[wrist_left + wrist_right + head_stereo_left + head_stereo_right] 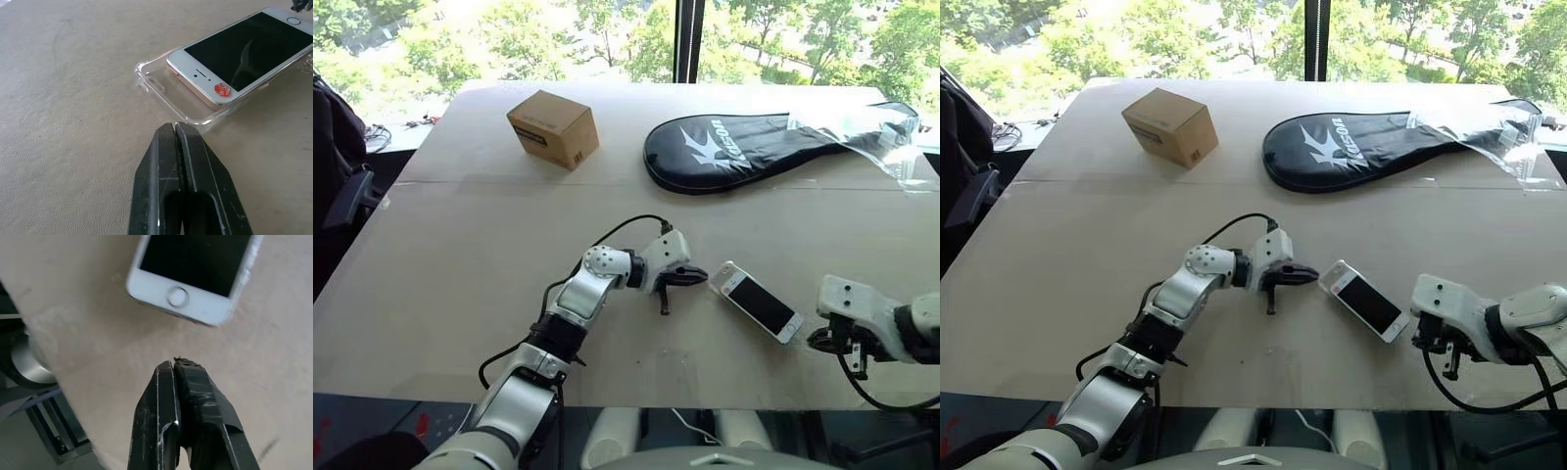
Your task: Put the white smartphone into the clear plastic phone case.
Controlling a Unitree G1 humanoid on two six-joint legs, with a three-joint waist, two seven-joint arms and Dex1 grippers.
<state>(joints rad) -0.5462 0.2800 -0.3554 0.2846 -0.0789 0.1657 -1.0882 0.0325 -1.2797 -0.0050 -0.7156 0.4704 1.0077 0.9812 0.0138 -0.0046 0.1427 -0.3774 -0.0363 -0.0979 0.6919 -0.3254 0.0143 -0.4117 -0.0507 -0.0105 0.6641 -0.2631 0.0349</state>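
Note:
The white smartphone (756,302) lies screen up on the table (460,284), a little right of the middle near the front. It rests on the clear plastic phone case (156,81), whose end and corner stick out past the phone's (244,49) earpiece end. My left gripper (697,279) is shut and empty, pointing at that end from the left, its tips right at the case's corner. My right gripper (857,370) is also shut and empty, pointing down near the table's front edge, just right of the phone's home-button end (195,264).
A cardboard box (554,127) stands at the back left. A black racket cover (744,147) lies at the back right with a crinkled clear wrapper (886,137) over its right end. The table's front edge (705,403) runs close below my right gripper.

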